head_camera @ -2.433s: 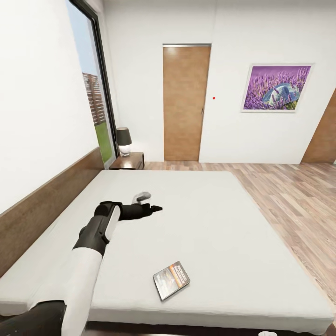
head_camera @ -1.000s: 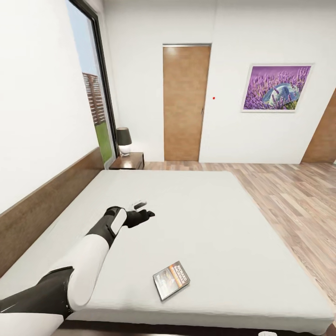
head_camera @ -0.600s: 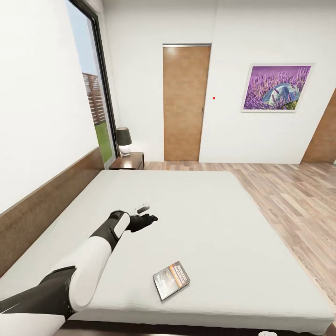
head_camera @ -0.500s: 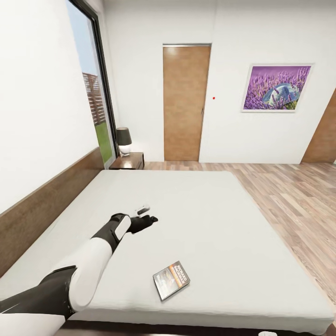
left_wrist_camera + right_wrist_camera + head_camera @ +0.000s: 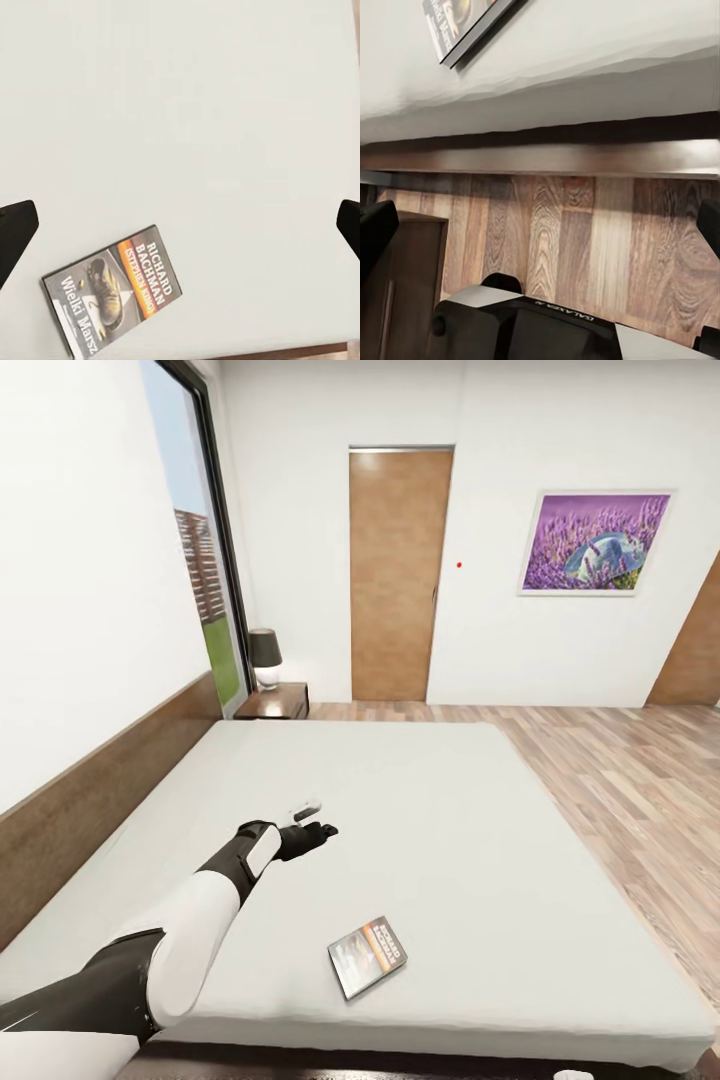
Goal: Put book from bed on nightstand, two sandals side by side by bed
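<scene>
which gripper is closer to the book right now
Left, as far as the views show. The left gripper hovers open over the bed, up-bed from the book. The right gripper's fingertips are low beside the bed frame, past the book's mattress edge.

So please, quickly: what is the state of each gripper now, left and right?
Left gripper: open, fingers wide apart above the bed, holding nothing; the book lies untouched.
Right gripper: open, empty, over the floor.

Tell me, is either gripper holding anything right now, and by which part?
Nothing is held. The left gripper hovers open over the bed; the book lies flat on the mattress, untouched. The right gripper's fingertips stand wide apart, nothing between them.
</scene>
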### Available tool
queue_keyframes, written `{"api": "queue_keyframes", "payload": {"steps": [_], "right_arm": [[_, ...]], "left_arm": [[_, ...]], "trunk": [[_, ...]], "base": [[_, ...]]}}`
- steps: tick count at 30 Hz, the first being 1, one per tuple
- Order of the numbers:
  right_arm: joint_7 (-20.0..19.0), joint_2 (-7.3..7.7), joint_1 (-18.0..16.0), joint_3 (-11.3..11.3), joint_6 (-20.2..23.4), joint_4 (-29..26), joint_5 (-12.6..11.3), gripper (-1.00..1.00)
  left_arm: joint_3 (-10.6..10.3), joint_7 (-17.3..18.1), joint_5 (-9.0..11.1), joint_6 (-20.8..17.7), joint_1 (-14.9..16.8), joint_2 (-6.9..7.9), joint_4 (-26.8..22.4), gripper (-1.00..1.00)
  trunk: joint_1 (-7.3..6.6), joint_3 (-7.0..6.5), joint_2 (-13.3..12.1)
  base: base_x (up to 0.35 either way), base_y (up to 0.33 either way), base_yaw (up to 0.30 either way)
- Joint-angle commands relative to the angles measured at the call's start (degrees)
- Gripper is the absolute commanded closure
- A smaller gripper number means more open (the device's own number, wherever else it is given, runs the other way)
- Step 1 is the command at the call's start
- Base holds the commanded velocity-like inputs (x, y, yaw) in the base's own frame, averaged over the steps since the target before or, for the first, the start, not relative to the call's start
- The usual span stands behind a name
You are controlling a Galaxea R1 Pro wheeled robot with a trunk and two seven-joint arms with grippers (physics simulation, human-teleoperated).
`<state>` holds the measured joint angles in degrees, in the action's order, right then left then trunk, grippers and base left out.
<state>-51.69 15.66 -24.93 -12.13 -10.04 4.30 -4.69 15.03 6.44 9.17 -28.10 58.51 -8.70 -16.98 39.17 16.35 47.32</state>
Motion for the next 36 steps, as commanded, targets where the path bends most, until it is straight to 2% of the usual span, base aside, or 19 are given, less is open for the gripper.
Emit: {"api": "queue_keyframes", "payload": {"steps": [1,7,13,19,21,24,26,30,36], "right_arm": [[-0.3,0.01,-0.1,0.2,-0.2,0.3,-0.5,-1.0],[-0.2,0.01,-0.1,0.1,-0.2,0.3,-0.5,-1.0],[-0.2,0.05,-0.1,0.0,-0.2,0.3,-0.5,-1.0],[-0.2,0.11,-0.1,-0.1,-0.2,0.3,-0.5,-1.0],[-0.2,0.98,-0.1,-0.1,-0.2,0.3,-0.5,-1.0],[-0.3,3.9,-0.1,-0.2,-0.1,0.3,-0.5,-1.0],[-0.4,5.31,-0.1,-0.2,0.0,0.4,-0.6,-1.0],[-0.4,6.05,-0.1,-0.2,0.1,0.4,-0.6,-1.0],[-0.3,6.29,-0.1,-0.3,0.0,0.4,-0.6,-1.0]], "left_arm": [[0.2,0.0,0.4,-0.4,0.0,-0.02,-0.1,-1.0],[0.3,0.0,0.4,-0.4,0.0,0.0,-0.1,-1.0],[0.3,3.6,0.3,-0.3,0.0,0.02,0.0,-1.0],[0.3,4.3,0.3,-0.3,0.0,0.08,0.0,-1.0],[0.3,4.4,0.3,-0.3,0.0,0.08,0.0,-1.0],[0.3,4.4,0.3,-0.3,0.0,0.15,0.0,-1.0],[0.3,4.5,0.3,-0.3,0.0,0.16,0.0,-1.0],[0.3,4.5,0.3,-0.3,0.0,0.15,0.0,-1.0],[0.3,4.5,0.2,-0.1,0.0,0.17,0.0,-1.0]], "trunk": [[0.01,0.17,0.1],[0.01,0.71,0.1],[0.01,1.26,0.1],[0.01,1.8,0.1],[0.01,1.98,0.1],[0.01,2.25,0.1],[0.01,2.44,0.1],[0.01,2.8,0.1],[0.01,3.34,0.1]], "base": [[0.0,0.0,0.0],[0.0,0.0,0.0],[0.0,0.0,0.0],[0.0,0.0,0.0],[0.0,0.0,0.0],[0.0,0.0,0.0],[0.0,0.0,0.0],[0.0,0.0,0.0],[0.0,0.0,0.0]]}}
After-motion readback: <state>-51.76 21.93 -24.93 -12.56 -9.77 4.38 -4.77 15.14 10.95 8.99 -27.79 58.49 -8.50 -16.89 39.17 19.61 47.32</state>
